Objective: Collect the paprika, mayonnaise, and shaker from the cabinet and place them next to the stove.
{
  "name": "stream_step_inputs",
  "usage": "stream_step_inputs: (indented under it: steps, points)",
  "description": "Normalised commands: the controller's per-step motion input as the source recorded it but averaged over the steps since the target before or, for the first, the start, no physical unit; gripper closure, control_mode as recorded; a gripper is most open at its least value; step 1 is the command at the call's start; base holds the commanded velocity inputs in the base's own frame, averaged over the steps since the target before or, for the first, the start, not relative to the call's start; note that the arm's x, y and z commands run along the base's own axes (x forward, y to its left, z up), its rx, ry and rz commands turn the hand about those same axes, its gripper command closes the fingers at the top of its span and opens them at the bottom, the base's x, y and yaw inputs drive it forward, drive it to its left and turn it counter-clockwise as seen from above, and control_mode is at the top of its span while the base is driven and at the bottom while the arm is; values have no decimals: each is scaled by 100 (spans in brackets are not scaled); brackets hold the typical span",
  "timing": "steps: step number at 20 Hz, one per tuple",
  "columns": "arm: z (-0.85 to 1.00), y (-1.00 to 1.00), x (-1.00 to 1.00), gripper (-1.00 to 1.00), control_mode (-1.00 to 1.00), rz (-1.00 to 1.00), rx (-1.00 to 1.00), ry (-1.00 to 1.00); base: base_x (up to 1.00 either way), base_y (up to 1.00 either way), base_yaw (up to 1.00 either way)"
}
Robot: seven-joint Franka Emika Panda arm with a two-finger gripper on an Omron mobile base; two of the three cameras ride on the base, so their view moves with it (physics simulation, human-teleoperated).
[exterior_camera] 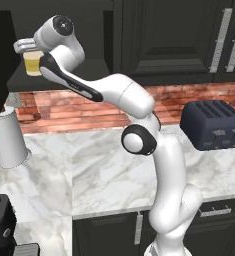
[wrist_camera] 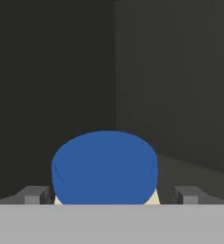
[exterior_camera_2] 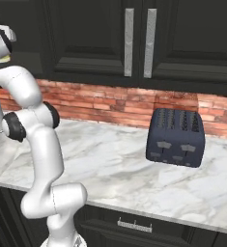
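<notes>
matte black cabinet [wrist_camera: 170, 71] recess, round blue-lidded mayonnaise [wrist_camera: 105, 167] between wide jaws, seemingly untouched

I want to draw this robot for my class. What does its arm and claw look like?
Draw a shiny white arm made of fat rounded tubes, with dark round caps at the joints and a black stripe along one part. The claw has two small, blocky grey finger tips. No cables show, but there is small writing on the arm.
</notes>
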Motion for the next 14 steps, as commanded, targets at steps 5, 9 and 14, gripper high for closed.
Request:
stream_step_inputs:
  steps: [5,9,14]
  points:
    - [0,5,18,-100,-100,0,0,5,0,0,0]
    - [0,14,20,-100,-100,0,0,4,0,0,0]
    - [-1,16,18,-100,-100,0,0,4,0,0,0]
